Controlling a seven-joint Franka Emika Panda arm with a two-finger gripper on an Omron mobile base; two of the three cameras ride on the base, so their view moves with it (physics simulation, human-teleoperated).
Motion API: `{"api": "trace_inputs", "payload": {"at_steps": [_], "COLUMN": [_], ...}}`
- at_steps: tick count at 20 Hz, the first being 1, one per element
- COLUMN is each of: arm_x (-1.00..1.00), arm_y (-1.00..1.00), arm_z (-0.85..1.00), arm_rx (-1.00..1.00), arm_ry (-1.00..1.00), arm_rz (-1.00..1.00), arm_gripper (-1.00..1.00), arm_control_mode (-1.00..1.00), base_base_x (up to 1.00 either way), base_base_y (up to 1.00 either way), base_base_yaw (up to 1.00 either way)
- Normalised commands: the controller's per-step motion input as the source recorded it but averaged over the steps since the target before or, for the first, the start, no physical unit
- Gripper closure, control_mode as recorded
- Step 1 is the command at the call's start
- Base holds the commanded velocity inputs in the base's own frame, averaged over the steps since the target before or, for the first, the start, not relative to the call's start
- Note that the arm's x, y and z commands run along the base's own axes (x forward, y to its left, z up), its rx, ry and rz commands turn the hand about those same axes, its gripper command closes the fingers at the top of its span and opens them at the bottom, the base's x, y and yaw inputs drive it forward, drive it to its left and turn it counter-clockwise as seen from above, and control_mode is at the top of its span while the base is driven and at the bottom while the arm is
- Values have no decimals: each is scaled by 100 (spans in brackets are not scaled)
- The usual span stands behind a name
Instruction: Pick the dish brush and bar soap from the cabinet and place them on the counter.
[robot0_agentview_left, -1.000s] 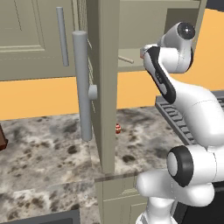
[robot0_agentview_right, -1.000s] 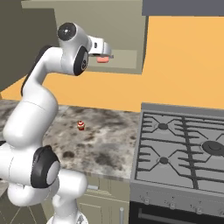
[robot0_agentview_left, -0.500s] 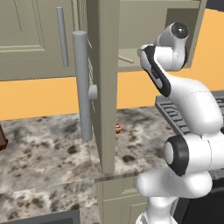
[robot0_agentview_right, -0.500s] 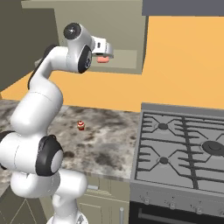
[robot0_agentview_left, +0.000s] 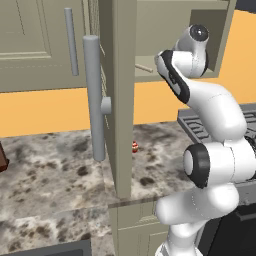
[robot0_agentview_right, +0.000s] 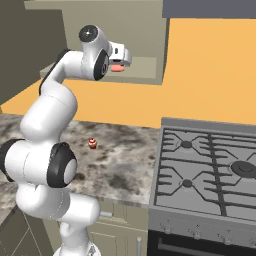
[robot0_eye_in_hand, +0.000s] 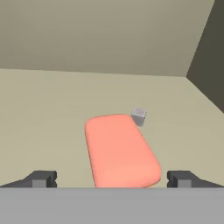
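The bar soap (robot0_eye_in_hand: 120, 151) lies flat on the cabinet (robot0_eye_in_hand: 43, 113) shelf, beside a small grey cube (robot0_eye_in_hand: 138, 116).

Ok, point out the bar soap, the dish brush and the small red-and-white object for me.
bar soap (robot0_eye_in_hand: 120, 151): hand view, middle of its top face.
dish brush (robot0_agentview_left: 144, 68): left base view, on the handle.
red-and-white object (robot0_agentview_right: 92, 143): right base view, its body, on the counter.

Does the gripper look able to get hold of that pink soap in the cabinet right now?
Probably yes. The bar soap lies flat on the cabinet shelf beyond the open fingertips of the gripper, with nothing in between.
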Motion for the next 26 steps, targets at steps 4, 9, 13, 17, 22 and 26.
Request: {"api": "trace_inputs", "payload": {"at_steps": [4,9,13,17,22,26], "arm_x": [25,23,22,24,17,2], "arm_y": [-8,-6,0,0,0,-3], "arm_z": [-8,-12,-19,-20,-14,-6], "arm_rx": [0,0,0,0,0,0], "arm_ry": [3,4,6,7,5,1], "arm_rz": [0,0,0,0,0,0], "arm_gripper": [-100,-100,-100,-100,100,100], "arm_control_mode": [-100,-100,-100,-100,-100,-100], "base_base_x": [0,0,0,0,0,0], "base_base_y": [0,0,0,0,0,0], "base_base_yaw": [0,0,0,0,0,0]}}
